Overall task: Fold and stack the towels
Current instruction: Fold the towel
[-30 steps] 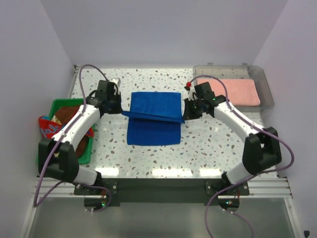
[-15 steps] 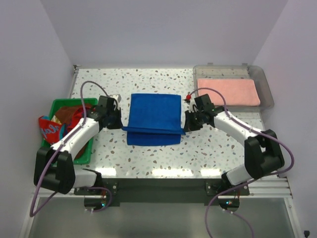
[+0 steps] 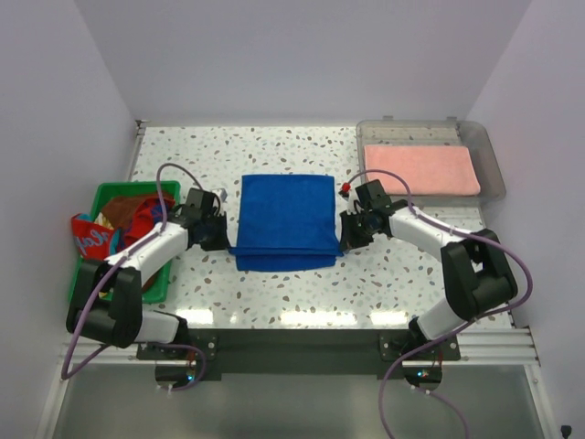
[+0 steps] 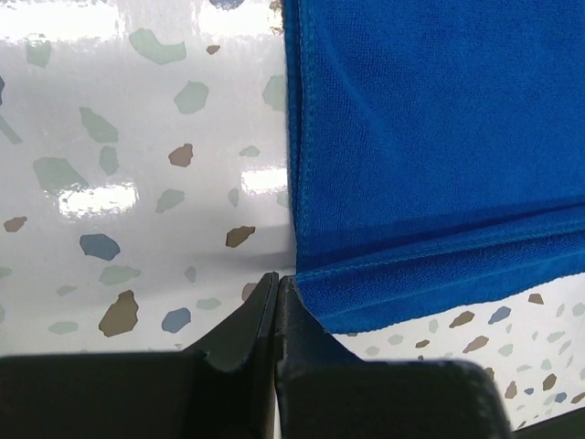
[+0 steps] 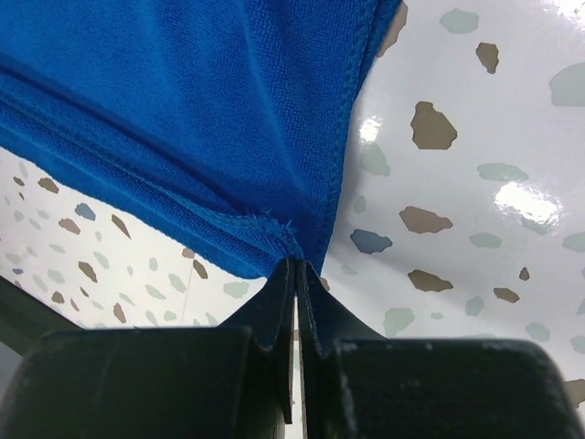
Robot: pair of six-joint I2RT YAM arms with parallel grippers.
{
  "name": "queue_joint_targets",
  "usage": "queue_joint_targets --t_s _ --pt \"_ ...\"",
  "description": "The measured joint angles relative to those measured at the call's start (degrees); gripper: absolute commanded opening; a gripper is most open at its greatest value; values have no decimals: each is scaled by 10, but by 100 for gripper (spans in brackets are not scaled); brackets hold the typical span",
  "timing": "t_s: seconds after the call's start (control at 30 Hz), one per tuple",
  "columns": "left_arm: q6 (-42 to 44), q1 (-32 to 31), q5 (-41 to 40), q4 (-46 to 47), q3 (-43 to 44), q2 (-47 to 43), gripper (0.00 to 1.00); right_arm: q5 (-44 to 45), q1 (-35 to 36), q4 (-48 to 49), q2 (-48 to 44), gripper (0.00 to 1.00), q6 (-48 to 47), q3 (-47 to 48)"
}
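Left end effector (image 3: 223, 240): jaws pinched shut on near-left corner of royal blue towel (image 3: 285, 219); arm low, reaching inward over table (image 3: 274, 146). Right end effector (image 3: 345, 240): clamped on near-right corner; arm mirrored. Towel: folded double, flat, mid-table, between both arms.

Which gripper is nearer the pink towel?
Right. The right gripper grips the blue towel's right edge, just near-left of the pink towel; the left gripper grips the opposite edge, farther away.
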Motion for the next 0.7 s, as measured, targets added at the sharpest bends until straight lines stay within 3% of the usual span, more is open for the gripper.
queue_joint_targets --t_s 0.13,0.33,0.4,0.43,0.53,0.7 --pt "-4 -2 2 3 -7 0 8 0 0 0 0 3 0 0" --pt "-14 -6 -5 3 -31 -10 22 6 3 -6 -2 24 -3 -3" --pt "-19 -6 -9 -5 -42 -24 34 10 5 -13 -10 32 -2 -9" --pt "-23 -7 -10 -9 -47 -34 45 13 8 -16 -17 35 -2 -13" --pt "-39 -11 -11 -22 -60 -82 64 17 20 -30 -51 38 0 -24" --pt "-67 -25 -6 -36 -76 -202 85 19 39 -48 -124 49 5 -33"
